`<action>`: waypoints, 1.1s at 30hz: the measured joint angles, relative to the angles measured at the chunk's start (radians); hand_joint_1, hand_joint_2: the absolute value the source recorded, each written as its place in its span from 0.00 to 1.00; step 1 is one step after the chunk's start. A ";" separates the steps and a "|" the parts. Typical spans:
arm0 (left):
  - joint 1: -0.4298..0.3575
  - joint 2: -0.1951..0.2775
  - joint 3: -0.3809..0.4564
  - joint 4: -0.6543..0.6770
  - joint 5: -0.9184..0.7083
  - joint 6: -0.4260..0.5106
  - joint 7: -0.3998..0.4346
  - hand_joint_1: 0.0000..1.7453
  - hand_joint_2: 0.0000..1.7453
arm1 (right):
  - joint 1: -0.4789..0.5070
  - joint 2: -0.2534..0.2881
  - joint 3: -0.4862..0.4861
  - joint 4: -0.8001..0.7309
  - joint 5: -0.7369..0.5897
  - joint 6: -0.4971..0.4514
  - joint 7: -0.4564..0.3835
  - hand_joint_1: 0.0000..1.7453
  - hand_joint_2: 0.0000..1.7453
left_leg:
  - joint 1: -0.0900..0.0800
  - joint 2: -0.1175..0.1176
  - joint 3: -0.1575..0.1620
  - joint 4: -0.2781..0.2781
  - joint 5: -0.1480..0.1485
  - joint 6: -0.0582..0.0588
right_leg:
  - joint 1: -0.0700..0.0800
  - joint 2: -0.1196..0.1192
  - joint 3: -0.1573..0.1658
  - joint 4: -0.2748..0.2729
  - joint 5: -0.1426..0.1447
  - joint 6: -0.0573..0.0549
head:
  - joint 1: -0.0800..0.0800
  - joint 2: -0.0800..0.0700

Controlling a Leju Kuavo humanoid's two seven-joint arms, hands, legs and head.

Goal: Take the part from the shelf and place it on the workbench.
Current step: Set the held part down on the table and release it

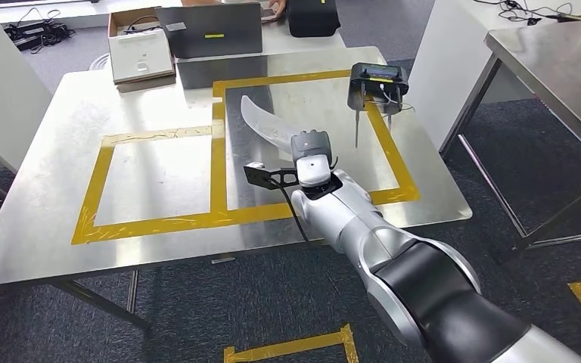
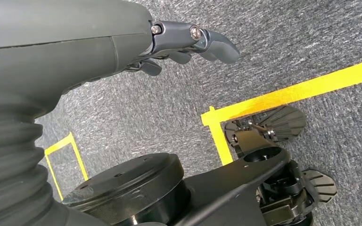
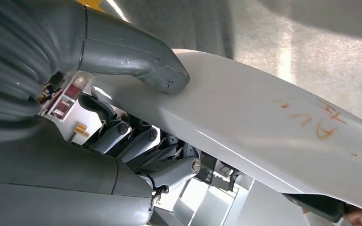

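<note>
Nearby, a black device with cables stands at the far right of the steel workbench, on the corner of the right yellow-tape frame; a laptop and white box sit at the far edge. The right hand grips the curved white part over that frame, thumb pressed on top. The left hand hangs above grey carpet, fingers loosely curled, holding nothing.

1. Head view: high up, facing forward and down over the workbench and the right hand.
2. Right wrist view: very near, behind that hand; it shares the part.
3. Left wrist view: behind the left hand, facing the floor.
</note>
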 joint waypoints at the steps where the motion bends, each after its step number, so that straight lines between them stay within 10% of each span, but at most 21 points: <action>1: 0.000 0.000 0.000 0.000 0.000 0.000 -0.001 0.00 1.00 | 0.001 0.000 0.001 0.000 0.000 0.000 -0.002 0.93 1.00 | 0.000 0.000 0.000 0.000 0.000 0.000 | 0.000 0.000 0.000 0.000 0.000 0.000 | 0.000 0.000; 20: 0.000 0.000 0.000 0.000 -0.002 0.000 -0.017 0.00 1.00 | 0.014 0.013 0.017 0.005 0.000 0.005 -0.007 0.93 1.00 | 0.000 0.000 0.000 0.001 0.000 0.000 | 0.000 0.000 0.000 0.000 0.000 0.000 | 0.000 0.000; 24: 0.000 0.000 0.000 0.000 -0.002 0.000 -0.014 0.00 1.00 | 0.015 0.014 0.017 0.005 0.000 0.005 -0.007 0.00 1.00 | 0.000 0.000 0.000 0.001 0.000 0.000 | 0.000 0.000 0.000 0.000 0.000 0.000 | 0.000 0.000; 27: 0.000 0.000 0.000 0.000 -0.007 0.000 -0.009 0.00 1.00 | 0.015 0.015 0.018 0.005 0.000 0.006 -0.008 0.00 1.00 | 0.000 0.000 0.000 0.001 0.000 0.000 | 0.000 0.000 0.000 0.000 0.000 0.000 | 0.000 0.000; 31: -0.002 0.000 0.000 0.000 -0.007 0.000 0.007 0.00 0.00 | 0.015 0.016 0.018 0.005 0.001 0.007 -0.008 0.00 1.00 | 0.000 0.000 0.000 0.001 0.000 0.000 | 0.000 0.000 0.000 0.000 0.000 0.000 | 0.000 0.000; 33: -0.002 0.000 0.000 0.000 -0.006 0.000 0.011 0.00 0.00 | 0.014 0.016 0.018 0.005 0.001 0.008 -0.008 0.00 1.00 | 0.000 0.000 0.000 0.001 0.000 0.000 | 0.000 0.000 0.000 0.000 0.000 0.000 | 0.000 0.000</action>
